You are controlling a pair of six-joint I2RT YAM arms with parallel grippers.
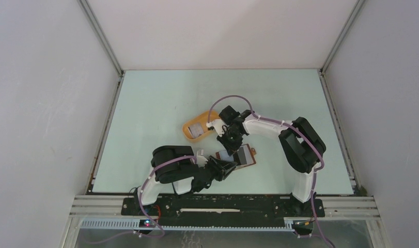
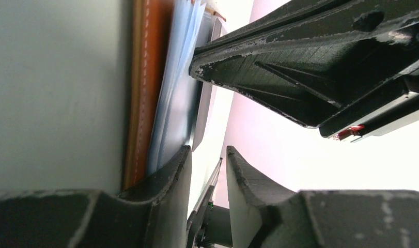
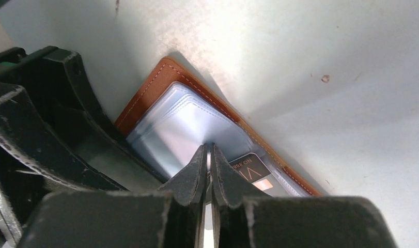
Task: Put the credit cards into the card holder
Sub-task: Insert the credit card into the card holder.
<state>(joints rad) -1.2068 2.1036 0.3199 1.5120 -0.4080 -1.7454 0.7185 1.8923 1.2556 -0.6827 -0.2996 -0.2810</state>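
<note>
The brown card holder (image 1: 247, 157) lies open on the table, its clear blue-grey sleeves (image 3: 186, 124) facing up. A dark credit card (image 3: 251, 168) sits in one sleeve. My right gripper (image 1: 232, 143) points down at the sleeves, and its jaws (image 3: 207, 147) are shut on nothing. My left gripper (image 1: 229, 168) is at the holder's near-left edge. It (image 2: 208, 152) stands slightly open with nothing between its fingers, and one finger (image 2: 173, 170) rests on the sleeves (image 2: 171, 77) beside the brown edge (image 2: 145, 77). A pale card (image 1: 196, 129) lies in the tray.
An orange-yellow oval tray (image 1: 187, 133) sits just left of and behind the card holder, close to the right arm's wrist. The right gripper's black body (image 2: 300, 67) fills the upper right of the left wrist view. White walls enclose the table on three sides.
</note>
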